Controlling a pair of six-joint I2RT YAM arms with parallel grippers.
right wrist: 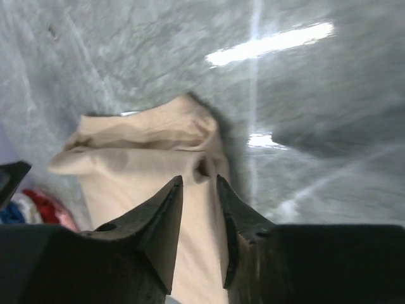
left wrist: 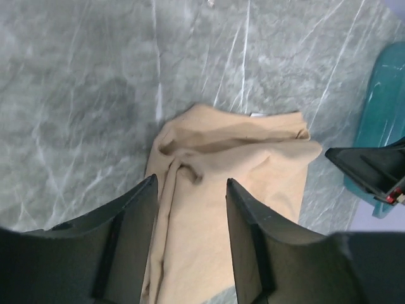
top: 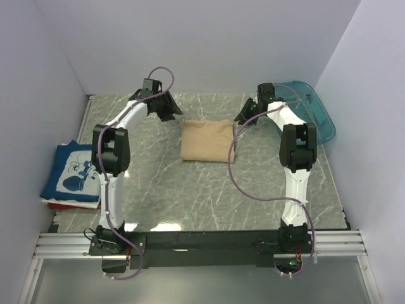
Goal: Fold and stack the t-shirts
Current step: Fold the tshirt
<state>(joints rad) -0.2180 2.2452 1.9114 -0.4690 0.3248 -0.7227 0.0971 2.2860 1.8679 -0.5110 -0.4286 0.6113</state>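
Observation:
A folded tan t-shirt (top: 207, 140) lies on the marble table (top: 190, 196), back centre. My left gripper (top: 169, 114) hangs open just above the shirt's left edge; in the left wrist view (left wrist: 191, 182) the tan cloth (left wrist: 234, 158) lies below and between the spread jaws, not held. My right gripper (top: 243, 118) hangs over the shirt's right edge; in the right wrist view (right wrist: 199, 180) its jaws are a little apart above the cloth (right wrist: 139, 158), empty. A folded navy t-shirt with a white mouse print (top: 71, 172) lies on a red t-shirt (top: 73, 204) at the left edge.
A teal plastic tub (top: 314, 117) stands at the back right beside the right arm, and shows in the left wrist view (left wrist: 387, 120). White walls close in the table on the left, back and right. The arms' mounting rail (top: 202, 244) runs along the near edge.

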